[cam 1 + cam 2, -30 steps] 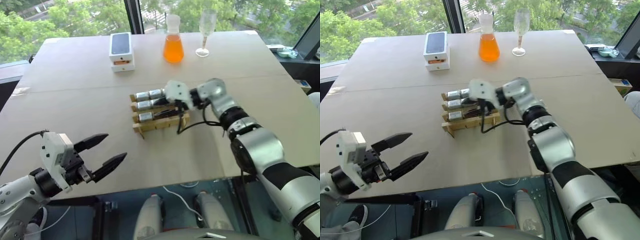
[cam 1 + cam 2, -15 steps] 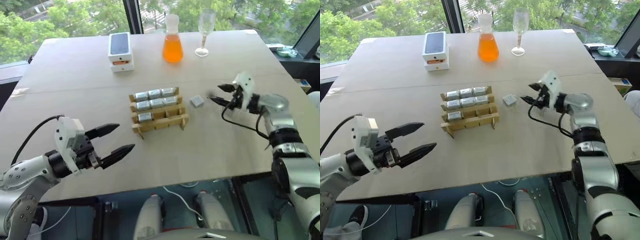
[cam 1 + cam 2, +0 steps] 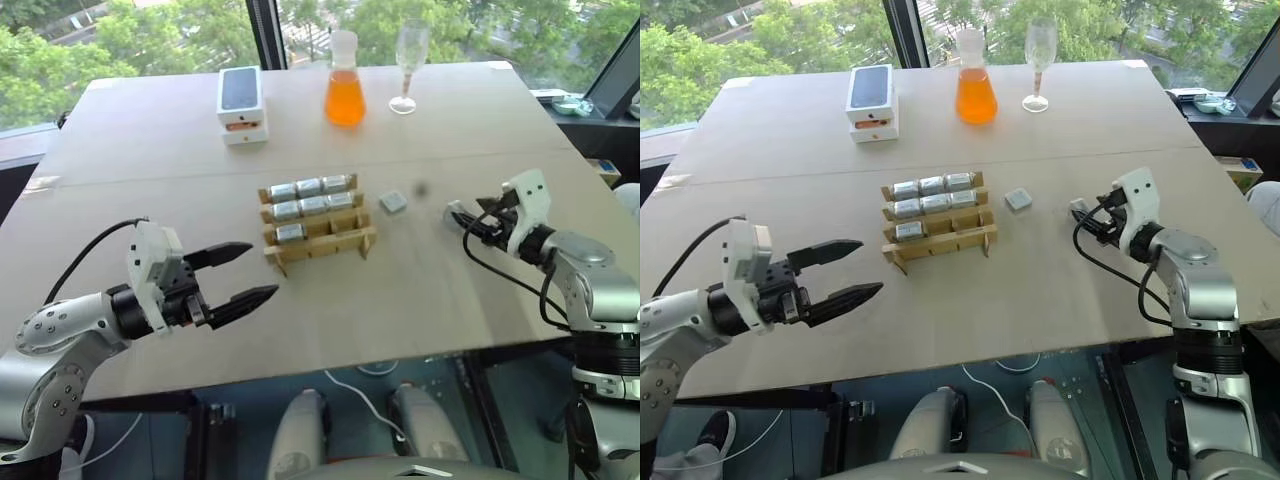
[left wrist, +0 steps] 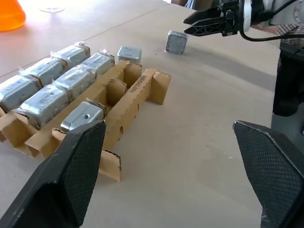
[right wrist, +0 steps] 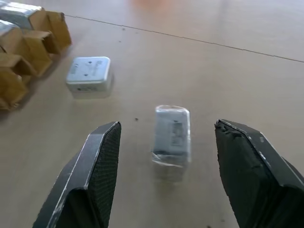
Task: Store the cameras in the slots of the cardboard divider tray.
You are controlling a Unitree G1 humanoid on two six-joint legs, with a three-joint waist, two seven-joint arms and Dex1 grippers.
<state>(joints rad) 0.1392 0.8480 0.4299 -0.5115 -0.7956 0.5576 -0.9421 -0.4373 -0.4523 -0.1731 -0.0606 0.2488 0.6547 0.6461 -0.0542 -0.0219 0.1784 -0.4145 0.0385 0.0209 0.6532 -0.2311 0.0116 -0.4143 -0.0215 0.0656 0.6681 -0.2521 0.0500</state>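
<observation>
Tray (image 3: 318,232) sits at frame centre on the table (image 3: 150,150), a tan cardboard grid, three slots per row. Back row holds three cameras (image 3: 308,187); middle row holds three; front row has one camera (image 3: 291,233) in its left slot, the other two slots empty.

Two cameras lie loose on the table right of the tray. One (image 3: 393,202) is just beside the tray's upper right corner, lying flat. The other (image 5: 172,135) is further right, wrapped in clear film, lying between the right gripper's fingers in the right wrist view, with bare table on both sides of it.

Right gripper (image 3: 470,220) at right of frame, pointing left toward the loose cameras. Fingers parted fairly wide, nothing held; fingertips (image 5: 105,142) clear of the wrapped camera.

Left gripper (image 3: 242,273) at lower left of frame, pointing right toward the tray, well short of it. Jaws spread fully, empty. Left wrist view looks across the tray's front row, and shows the right gripper above the far loose camera.

Upper part of frame: white phone box (image 3: 241,103) at upper left of the tray, flask of orange liquid (image 3: 345,92) and an empty stemmed glass (image 3: 409,62) near the far edge.
</observation>
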